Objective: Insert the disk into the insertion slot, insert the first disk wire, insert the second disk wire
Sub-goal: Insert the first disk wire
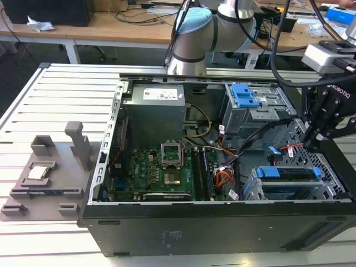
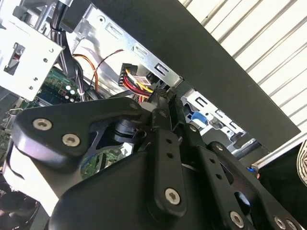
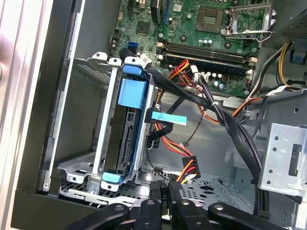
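The disk in its blue carrier sits inside the insertion slot, the grey perforated cage at the case's front corner on the exterior view's right. In the first wrist view the disk stands edge-on in the insertion slot, its connector edge facing the open case. My gripper hangs just above and behind the cage. In both wrist views the gripper is shut on a small black plug of the red, yellow and black wire bundle, a short way from the disk.
A flat cable with a blue tag lies by the disk's edge. Thick black cables cross the case. The motherboard fills the case's middle. A bay with a blue latch plate stands behind. A grey fixture rests outside the case.
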Controlling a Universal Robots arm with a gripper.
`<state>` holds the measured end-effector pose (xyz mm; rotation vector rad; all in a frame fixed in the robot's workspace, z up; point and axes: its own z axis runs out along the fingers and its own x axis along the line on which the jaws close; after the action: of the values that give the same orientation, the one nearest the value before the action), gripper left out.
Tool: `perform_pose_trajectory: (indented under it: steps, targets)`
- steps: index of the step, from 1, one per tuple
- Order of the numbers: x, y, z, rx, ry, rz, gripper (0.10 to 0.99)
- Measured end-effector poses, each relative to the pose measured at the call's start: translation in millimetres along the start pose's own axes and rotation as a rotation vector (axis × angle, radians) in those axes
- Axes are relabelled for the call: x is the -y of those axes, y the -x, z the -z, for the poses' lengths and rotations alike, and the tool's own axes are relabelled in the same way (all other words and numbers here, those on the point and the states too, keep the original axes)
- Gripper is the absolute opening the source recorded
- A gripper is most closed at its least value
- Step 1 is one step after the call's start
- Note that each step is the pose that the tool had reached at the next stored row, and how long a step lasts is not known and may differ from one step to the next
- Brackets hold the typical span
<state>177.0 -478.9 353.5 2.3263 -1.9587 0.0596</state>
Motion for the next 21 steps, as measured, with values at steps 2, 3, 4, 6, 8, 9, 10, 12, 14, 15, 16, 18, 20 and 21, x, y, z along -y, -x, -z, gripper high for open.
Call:
perform_pose_trajectory:
  steps: [2, 3, 4, 6, 8, 9, 10, 12, 14, 15, 16, 18, 20, 21]
  targets:
    - [0.0, 0.0, 0.0, -0.0011, 0.0, 0.0, 0.18]
    - [0.0, 0.0, 0.0, -0.0016, 0.0, 0.0, 0.18]
    - [0.0, 0.0, 1.0, -0.0021, 0.0, 0.0, 0.18]
    - [-0.2, -0.5, 5.3, -0.0024, 0.0, 0.0, 0.18]
    - [-0.6, -0.4, 5.6, -0.0022, 0.0, 0.0, 0.18]
    - [-1.0, -0.4, 5.7, -0.0023, 0.0, 0.0, 0.18]
    - [-1.4, -0.3, 5.8, -0.0025, 0.0, 0.0, 0.18]
    - [-4.0, 0.2, 5.6, -0.0018, 0.0, 0.0, 0.18]
    - [-8.1, 0.9, 5.4, -0.0018, 0.0, 0.0, 0.18]
    - [-9.1, 1.0, 5.4, -0.0018, 0.0, 0.0, 0.18]
    - [-10.0, 1.2, 5.4, -0.0019, 0.0, 0.0, 0.18]
    - [-13.0, 1.6, 5.2, -0.0019, 0.0, 0.0, 0.18]
    - [-17.4, 2.0, 4.5, -0.0018, 0.0, 0.0, 0.18]
    - [-19.2, 1.3, 3.7, -0.0021, 0.0, 0.0, 0.18]
